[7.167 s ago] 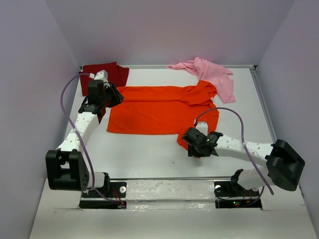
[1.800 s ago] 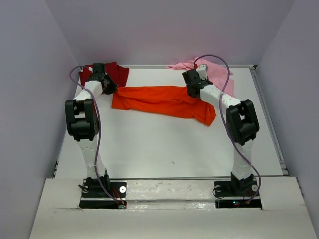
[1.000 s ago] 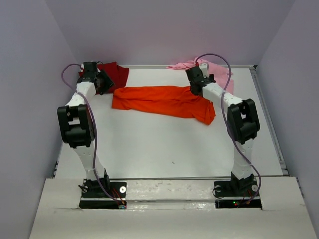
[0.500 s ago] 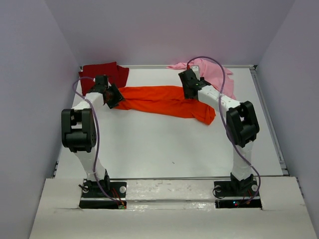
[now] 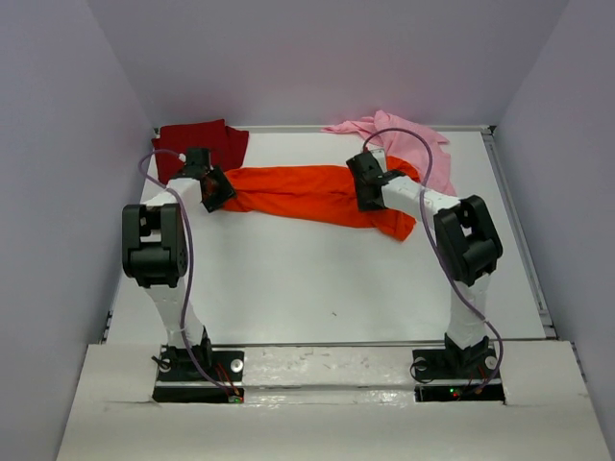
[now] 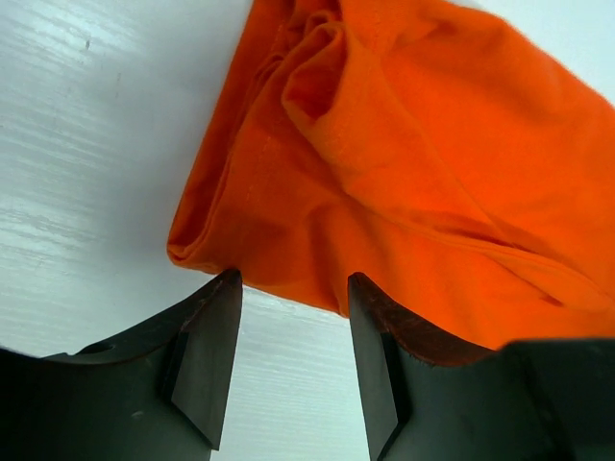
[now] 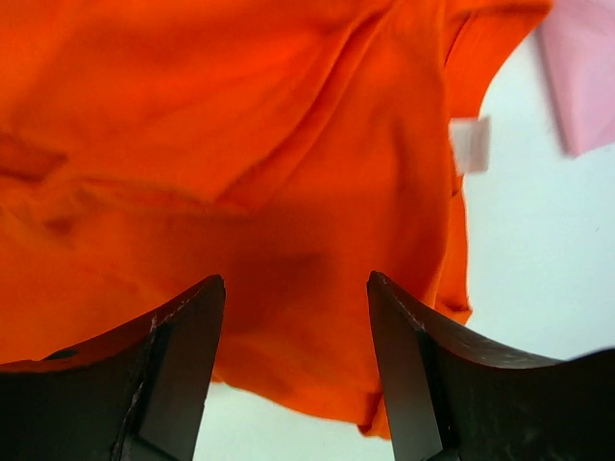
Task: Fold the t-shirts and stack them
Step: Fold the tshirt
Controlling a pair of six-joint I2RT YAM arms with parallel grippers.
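The bright orange t-shirt (image 5: pixel 307 197) lies folded into a long band across the far middle of the table. My left gripper (image 5: pixel 217 190) is open at its left end; in the left wrist view its tips (image 6: pixel 293 288) stand just short of the orange hem (image 6: pixel 432 144). My right gripper (image 5: pixel 370 195) is open above the band's right part, with orange cloth (image 7: pixel 192 144) between and beyond its jaws (image 7: pixel 293 288). The dark red t-shirt (image 5: pixel 202 144) lies folded at the far left corner. The light pink t-shirt (image 5: pixel 415 144) lies crumpled at the far right, its edge also in the right wrist view (image 7: pixel 581 86).
A white neck label (image 7: pixel 469 144) shows on the orange shirt. Purple walls close in the table's left, back and right sides. A raised rail (image 5: pixel 514 221) runs along the table's right edge. Bare white table (image 5: pixel 327 288) lies in front of the shirts.
The orange shirt, flat before, is now folded into a band. In the last half second my right gripper moved nearer and lower over its right part; my left gripper barely moved.
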